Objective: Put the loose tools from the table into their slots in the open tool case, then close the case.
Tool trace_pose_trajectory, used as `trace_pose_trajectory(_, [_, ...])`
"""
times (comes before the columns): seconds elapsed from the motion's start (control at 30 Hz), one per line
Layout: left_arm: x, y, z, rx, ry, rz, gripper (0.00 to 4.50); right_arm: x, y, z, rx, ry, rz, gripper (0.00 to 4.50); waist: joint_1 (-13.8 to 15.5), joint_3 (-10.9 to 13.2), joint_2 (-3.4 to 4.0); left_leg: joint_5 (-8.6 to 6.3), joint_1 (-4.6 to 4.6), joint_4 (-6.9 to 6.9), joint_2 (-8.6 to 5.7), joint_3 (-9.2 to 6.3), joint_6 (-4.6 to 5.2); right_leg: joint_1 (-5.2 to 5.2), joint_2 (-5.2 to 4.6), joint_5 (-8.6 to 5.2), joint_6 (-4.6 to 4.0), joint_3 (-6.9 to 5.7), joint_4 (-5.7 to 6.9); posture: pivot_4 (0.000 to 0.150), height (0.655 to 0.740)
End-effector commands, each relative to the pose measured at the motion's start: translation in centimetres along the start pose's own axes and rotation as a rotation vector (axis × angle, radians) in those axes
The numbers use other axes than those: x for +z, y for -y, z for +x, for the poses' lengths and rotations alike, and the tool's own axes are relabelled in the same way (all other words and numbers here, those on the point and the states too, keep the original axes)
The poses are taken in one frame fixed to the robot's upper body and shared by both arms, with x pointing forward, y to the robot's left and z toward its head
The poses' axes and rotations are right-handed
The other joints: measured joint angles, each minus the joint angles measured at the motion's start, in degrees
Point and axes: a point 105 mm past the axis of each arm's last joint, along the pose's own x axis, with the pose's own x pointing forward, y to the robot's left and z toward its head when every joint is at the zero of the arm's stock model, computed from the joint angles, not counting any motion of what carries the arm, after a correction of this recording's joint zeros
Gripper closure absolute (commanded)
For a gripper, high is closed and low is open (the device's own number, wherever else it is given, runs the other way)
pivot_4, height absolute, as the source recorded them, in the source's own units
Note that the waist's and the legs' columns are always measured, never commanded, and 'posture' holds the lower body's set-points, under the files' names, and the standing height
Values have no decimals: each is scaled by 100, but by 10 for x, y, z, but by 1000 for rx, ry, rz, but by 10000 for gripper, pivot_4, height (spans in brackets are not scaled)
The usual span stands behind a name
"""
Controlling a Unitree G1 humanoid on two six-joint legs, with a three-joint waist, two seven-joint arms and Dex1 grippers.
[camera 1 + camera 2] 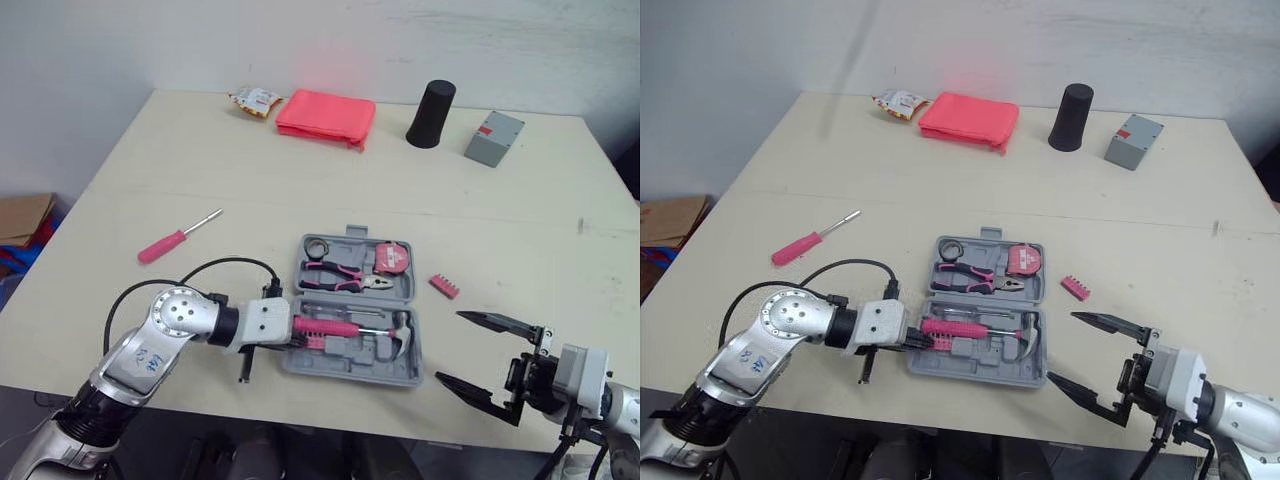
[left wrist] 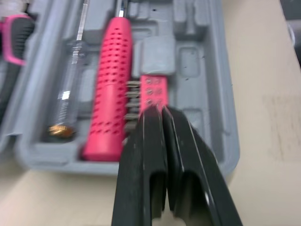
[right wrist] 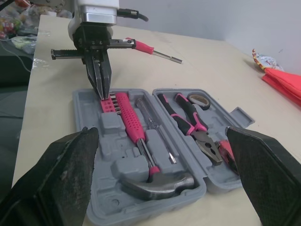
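Left wrist view looks into the grey plastic tool case [image 2: 207, 70], which lies open on the beige table [image 1: 200, 160], near the front edge. In the case's near half a short pink strip of screwdriver bits [image 2: 154, 87] sits beside the pink perforated handle of a hammer [image 2: 110, 89], and past that lies a clear-handled screwdriver [image 2: 70, 80]. The left gripper [image 2: 156, 109] reaches in from the case's left end with its black fingers pressed together, tips right at the end of the pink strip. They do not pinch it; whether they touch it cannot be told.

The far half of the case holds black-and-pink pliers [image 1: 340, 272], a pink tape measure [image 1: 391, 258] to their right and a small roll of tape [image 1: 318, 246] in the left corner.

Two tools are loose on the table. A pink-handled screwdriver [image 1: 178, 238] lies well to the left of the case, its metal shaft pointing away and to the right. A second pink bit strip [image 1: 444, 286] lies just off the case's right side.

The right gripper [image 1: 452, 346] hangs at the table's front edge, to the right of the case, its two fingers spread wide with nothing between them.

Along the far edge sit a snack packet [image 1: 255, 100], a folded pink cloth [image 1: 326, 117], a black tapered cup [image 1: 431, 114] and a small grey box [image 1: 494, 137].
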Motion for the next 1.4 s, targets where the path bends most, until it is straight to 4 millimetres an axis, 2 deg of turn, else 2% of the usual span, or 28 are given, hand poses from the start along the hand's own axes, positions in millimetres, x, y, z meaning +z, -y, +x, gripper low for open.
trace_pose_trajectory(0.03, [-34,15,15,-31,-79,-146,44458,3,1,-3,-9,20,-36,0,1,-8,8,-1,2,1,0,0,1,2,-1,0,0,0,0,1500,7400])
trace_pose_trajectory(0.13, [-51,19,18,-8,-99,-193,44458,2,0,-3,-12,23,-44,0,1,-36,31,-16,14,2,-3,0,31,16,-8,0,1,1,-1,1500,7400])
trace_pose_trajectory(0.2, [-55,17,18,18,-84,-219,44458,2,1,-2,-13,23,-47,0,2,-41,39,-25,32,2,-3,-4,43,42,-11,0,1,-2,-4,1500,7400])
trace_pose_trajectory(0.27, [-55,14,19,44,-46,-263,44458,1,1,-2,-14,21,-51,0,-2,-45,38,-33,89,-8,-3,-7,43,95,-16,-1,-5,-4,-15,1500,7400])
trace_pose_trajectory(0.33, [-52,13,20,52,3,-293,44458,1,1,-2,-15,21,-54,0,-3,-51,48,-51,100,-16,-3,-7,16,132,-21,-12,-27,-4,-25,1500,7400])
trace_pose_trajectory(0.47, [-26,2,12,75,230,-314,44458,2,2,-2,-18,22,-60,0,-19,-62,77,-46,112,-35,-2,-9,24,169,-35,-35,-116,-23,-71,1500,7400])
trace_pose_trajectory(0.53, [-14,-4,0,104,341,-333,44458,2,3,-3,-19,20,-62,0,-32,-49,64,-44,111,-39,-4,-8,28,165,-37,-26,-100,-27,-68,1500,7400])
trace_pose_trajectory(0.57, [-8,-9,-13,131,414,-352,44458,2,4,-4,-23,17,-62,0,-28,-46,49,-30,107,-40,-2,-13,46,154,-33,12,-28,-35,-64,1500,7400])
trace_pose_trajectory(0.6, [-5,-11,-22,149,462,-362,44458,2,4,-6,-26,15,-62,0,-26,-46,41,-28,108,-40,2,-18,43,134,-26,13,-28,-39,-64,1500,7400])
trace_pose_trajectory(0.7, [-4,-22,-55,233,556,-404,44458,1,6,-15,-50,0,-56,0,-5,-45,43,-26,31,-38,4,-19,36,53,-17,16,-25,-36,-60,1500,7400])
trace_pose_trajectory(0.77, [-9,-28,-78,303,581,-421,44458,-1,8,-25,-74,-22,-47,0,4,-44,44,-24,-10,-28,5,-17,29,12,-10,12,-19,-34,-59,1500,7400])
trace_pose_trajectory(0.83, [-26,-34,-101,416,543,-420,44458,-7,10,-40,-126,-63,-16,0,12,-41,41,-14,-23,-20,4,-13,5,0,-8,3,-6,-28,-61,1500,7400])
trace_pose_trajectory(0.97, [-64,-34,-139,611,452,-443,44458,-22,18,-76,-297,-180,53,0,-2,-38,38,-38,-26,-15,1,-3,11,0,-10,-5,2,-19,-73,1500,7400])
trace_pose_trajectory(1.07, [-102,-20,-183,864,346,-472,36552,-37,20,-126,-488,-294,81,0,-34,-25,14,-56,-25,-14,3,4,12,-1,-15,-6,1,-18,-77,1500,7400])
trace_pose_trajectory(1.23, [-155,28,-245,1212,153,-562,12895,-45,19,-213,-808,-435,80,0,-89,-18,1,-87,-20,-34,9,7,34,-4,-20,-15,-16,-21,-90,1500,7400])
trace_pose_trajectory(1.3, [-169,42,-262,1310,65,-565,2436,-48,16,-234,-856,-483,84,0,-119,-17,-1,-90,-15,-44,4,9,35,-2,-29,-17,-19,-24,-96,1500,7400])
trace_pose_trajectory(1.33, [-175,47,-270,1361,17,-556,328,-49,14,-241,-869,-498,87,0,-123,-14,-6,-90,-11,-46,2,9,36,0,-33,-18,-21,-25,-96,1500,7400])
trace_pose_trajectory(1.4, [-180,52,-281,1427,18,-559,328,-50,12,-249,-892,-513,82,0,-124,-14,-7,-88,-5,-50,0,5,36,2,-39,-18,-23,-31,-93,1500,7400])
